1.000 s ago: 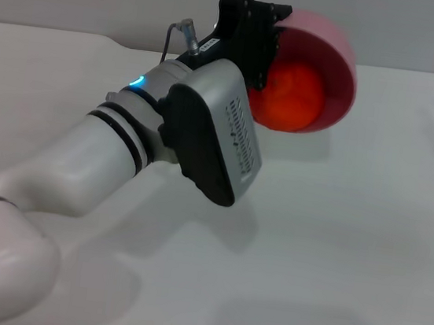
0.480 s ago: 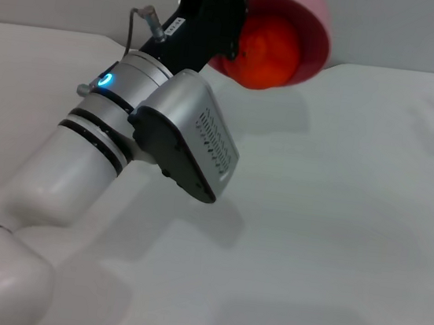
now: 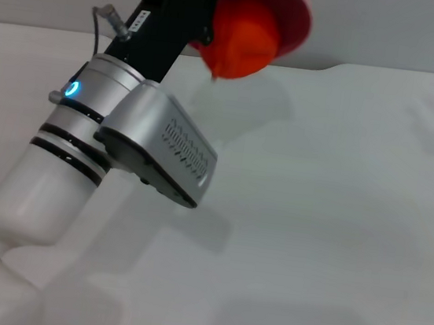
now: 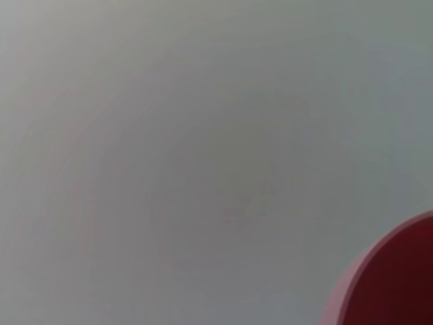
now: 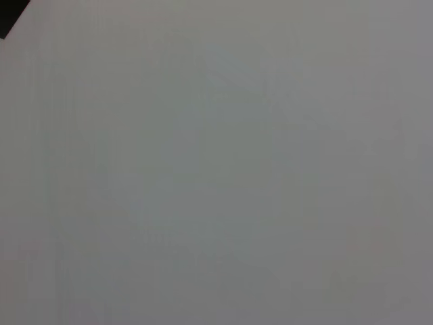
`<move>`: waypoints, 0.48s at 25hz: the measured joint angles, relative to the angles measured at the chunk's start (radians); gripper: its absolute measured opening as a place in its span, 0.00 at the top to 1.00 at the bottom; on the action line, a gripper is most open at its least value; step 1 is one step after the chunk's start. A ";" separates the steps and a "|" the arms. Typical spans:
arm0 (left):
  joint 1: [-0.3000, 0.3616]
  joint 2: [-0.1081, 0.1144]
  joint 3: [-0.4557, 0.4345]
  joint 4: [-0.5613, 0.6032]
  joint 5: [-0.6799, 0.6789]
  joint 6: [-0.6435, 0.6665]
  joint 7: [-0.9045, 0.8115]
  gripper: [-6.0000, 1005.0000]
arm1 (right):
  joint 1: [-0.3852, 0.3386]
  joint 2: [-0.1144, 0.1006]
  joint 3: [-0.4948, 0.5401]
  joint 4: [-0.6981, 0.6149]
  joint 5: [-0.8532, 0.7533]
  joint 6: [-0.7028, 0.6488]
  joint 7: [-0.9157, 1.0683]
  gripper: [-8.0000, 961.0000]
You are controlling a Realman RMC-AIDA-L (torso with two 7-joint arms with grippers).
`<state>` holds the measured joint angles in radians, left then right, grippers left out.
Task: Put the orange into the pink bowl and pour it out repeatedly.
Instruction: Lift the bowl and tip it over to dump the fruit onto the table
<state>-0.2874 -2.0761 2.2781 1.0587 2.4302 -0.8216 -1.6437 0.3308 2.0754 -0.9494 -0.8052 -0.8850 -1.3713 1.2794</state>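
Observation:
My left gripper is high at the back of the table, shut on the left rim of the pink bowl. The bowl hangs in the air, tipped steeply on its side with its mouth facing me. The orange sits at the bowl's lower lip, half out of it and blurred. A slice of the bowl's rim and dark inside shows in the left wrist view. The right gripper is out of view.
The white table spreads below and to the right of the bowl. Its far edge runs just behind the bowl against a grey wall. My left arm crosses the left half of the table.
The left arm has lifted the bowl up and to the left and tipped it further. The orange has slid from deep in the bowl to its lower lip.

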 joint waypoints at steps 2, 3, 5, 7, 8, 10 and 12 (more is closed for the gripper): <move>0.005 0.001 0.004 0.000 -0.007 -0.012 0.003 0.96 | 0.002 0.000 0.000 0.000 0.000 -0.003 0.000 0.51; 0.005 0.001 0.004 0.000 -0.007 -0.012 0.003 0.96 | 0.005 0.000 0.000 0.000 0.000 -0.003 0.000 0.51; 0.017 0.002 0.008 0.000 -0.023 -0.034 0.009 0.96 | 0.009 0.000 0.000 0.001 0.000 -0.003 0.000 0.51; 0.019 0.002 0.008 0.000 -0.024 -0.036 0.009 0.96 | 0.013 0.000 0.000 0.001 0.000 -0.003 0.000 0.51; 0.019 0.002 0.008 0.000 -0.024 -0.037 0.008 0.96 | 0.016 0.000 -0.001 0.002 0.000 -0.003 0.000 0.51; 0.017 0.002 0.008 0.000 -0.026 -0.036 0.000 0.96 | 0.020 0.000 -0.002 0.003 -0.002 -0.003 0.000 0.51; 0.010 0.005 0.006 0.000 -0.047 -0.031 -0.027 0.96 | 0.020 0.000 -0.003 0.004 -0.002 -0.004 0.000 0.51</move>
<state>-0.2773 -2.0713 2.2839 1.0591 2.3835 -0.8524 -1.6704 0.3512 2.0754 -0.9526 -0.8015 -0.8872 -1.3755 1.2793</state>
